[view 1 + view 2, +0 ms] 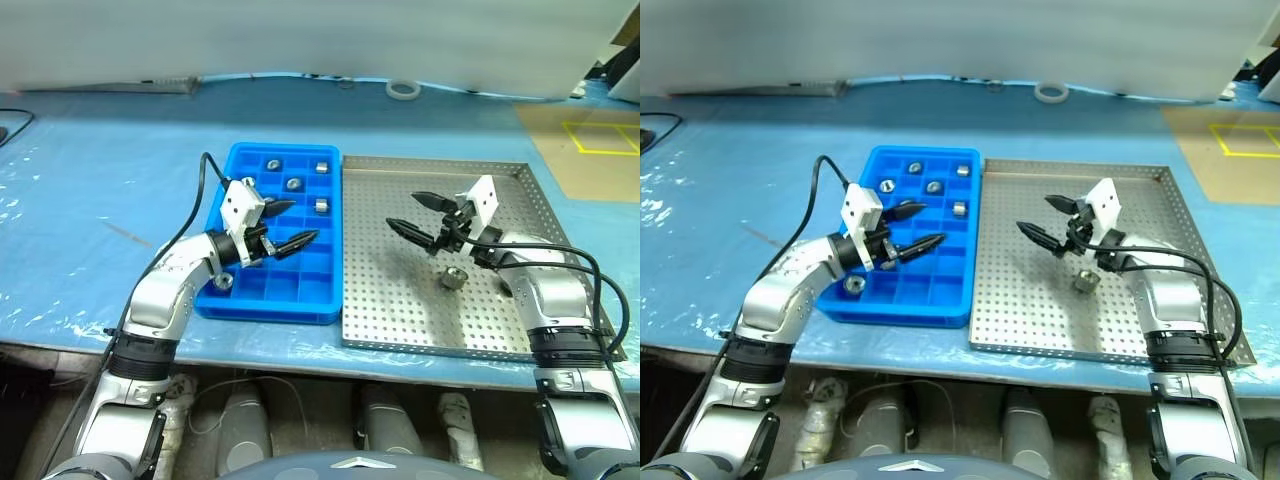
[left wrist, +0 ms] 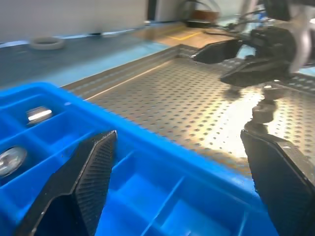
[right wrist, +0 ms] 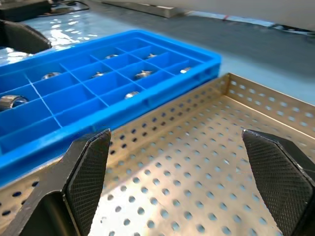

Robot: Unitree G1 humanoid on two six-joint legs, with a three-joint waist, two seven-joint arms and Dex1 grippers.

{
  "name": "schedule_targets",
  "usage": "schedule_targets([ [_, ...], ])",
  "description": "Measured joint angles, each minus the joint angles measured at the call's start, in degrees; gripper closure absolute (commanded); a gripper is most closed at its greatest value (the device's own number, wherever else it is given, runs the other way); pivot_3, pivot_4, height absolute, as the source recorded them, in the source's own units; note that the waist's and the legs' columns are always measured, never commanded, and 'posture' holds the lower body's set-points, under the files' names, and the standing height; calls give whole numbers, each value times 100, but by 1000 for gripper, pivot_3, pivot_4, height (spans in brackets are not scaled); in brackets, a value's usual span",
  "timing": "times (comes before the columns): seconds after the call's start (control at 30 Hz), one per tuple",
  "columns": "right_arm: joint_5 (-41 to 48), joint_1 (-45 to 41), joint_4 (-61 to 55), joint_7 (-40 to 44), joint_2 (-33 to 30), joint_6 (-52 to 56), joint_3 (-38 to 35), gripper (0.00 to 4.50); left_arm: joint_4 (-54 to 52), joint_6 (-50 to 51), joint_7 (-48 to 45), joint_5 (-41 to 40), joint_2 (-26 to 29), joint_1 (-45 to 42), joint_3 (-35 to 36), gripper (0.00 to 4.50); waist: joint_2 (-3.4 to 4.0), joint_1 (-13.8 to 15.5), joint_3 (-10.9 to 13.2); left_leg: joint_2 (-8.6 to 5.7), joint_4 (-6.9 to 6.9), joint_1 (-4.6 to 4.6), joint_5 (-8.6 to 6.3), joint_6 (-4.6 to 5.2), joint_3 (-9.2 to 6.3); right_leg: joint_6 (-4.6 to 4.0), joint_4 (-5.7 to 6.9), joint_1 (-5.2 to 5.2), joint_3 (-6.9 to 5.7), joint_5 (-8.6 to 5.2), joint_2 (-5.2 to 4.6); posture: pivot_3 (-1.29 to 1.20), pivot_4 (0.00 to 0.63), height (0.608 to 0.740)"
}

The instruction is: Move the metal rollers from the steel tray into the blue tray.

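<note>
Left claw (image 1: 287,225) spread, empty, over blue tray (image 1: 232,299). Right claw (image 1: 414,216) spread, empty, above steel tray (image 1: 400,310). One roller (image 1: 453,278) left there; several rollers (image 1: 322,206) in blue compartments.

Blue tray (image 1: 300,290) showing bright blue, square-grid compartments. Steel tray (image 1: 400,320) gleaming silver, dotted with perforations. Metal rollers (image 1: 453,278) shining silver. Bench (image 1: 90,200) wearing light blue covering.

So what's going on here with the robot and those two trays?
The robot is sorting metal rollers from the steel tray into the blue tray. Several already sit in blue compartments; one roller is left on the steel tray. The left gripper hangs open and empty over the blue tray, and the right gripper hangs open over the steel tray.
</note>
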Motion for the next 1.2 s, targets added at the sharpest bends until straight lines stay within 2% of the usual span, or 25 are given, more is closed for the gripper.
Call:
schedule_targets([
  [0.2,-152,544,-270,-119,-508,554,-26,0,671,-425,-591,-13,-124,-359,-197,238,-2,-121,-1,0,-7,25,-10,15,51,1,-7,0,36,0,0,-390,150,740],
  [0.4,-705,1037,-222,-184,-763,712,434,0,1020,-677,-766,53,-307,-445,-334,238,-2,-206,-1,-2,-6,26,-20,31,91,3,-8,-25,39,0,0,-390,150,740],
  [0.5,-668,1054,-225,-169,-763,821,404,601,1161,-744,-760,99,-265,-502,-303,196,-3,-254,-1,-2,-4,28,-21,32,92,3,-8,-23,40,0,0,-386,150,740],
  [0.63,-641,993,-197,-107,-736,837,391,1928,1238,-804,-725,112,-202,-504,-245,196,-3,-294,-1,-2,-3,28,-22,34,93,2,-7,-24,41,0,0,-346,150,740],
  [0.7,-519,780,-174,-113,-596,840,337,2691,1211,-711,-624,0,-220,-503,-80,196,-2,-311,-1,0,-1,30,-22,34,95,1,-1,-28,42,1,0,-340,150,740],
  [0.73,-425,613,-144,-134,-465,825,257,2859,1178,-578,-518,-155,-276,-503,78,196,-2,-314,-1,1,-1,31,-22,34,96,0,3,-29,42,2,1,-311,150,740],
  [0.87,-38,-392,233,-371,116,579,-95,2856,696,-99,-199,-612,-285,-355,453,196,-2,-287,-1,2,3,33,-21,33,103,-6,18,-38,44,6,-1,-208,150,740],
  [0.97,226,-1026,410,-274,428,533,-190,2856,217,162,4,-795,-85,35,671,196,-3,-218,-1,13,-3,35,-20,31,103,-7,19,-37,36,5,6,-115,150,740],
  [1.07,299,-1530,768,57,873,486,74,2856,-279,290,298,-806,144,447,878,196,-3,-121,0,28,-5,34,-18,27,102,-8,21,-40,27,5,10,-29,150,740],
  [1.2,61,-2134,1560,457,1612,180,783,2856,-1003,373,768,-803,368,1163,1199,196,-3,45,1,42,-8,30,-10,12,103,-13,31,-44,16,2,10,45,150,740],
])
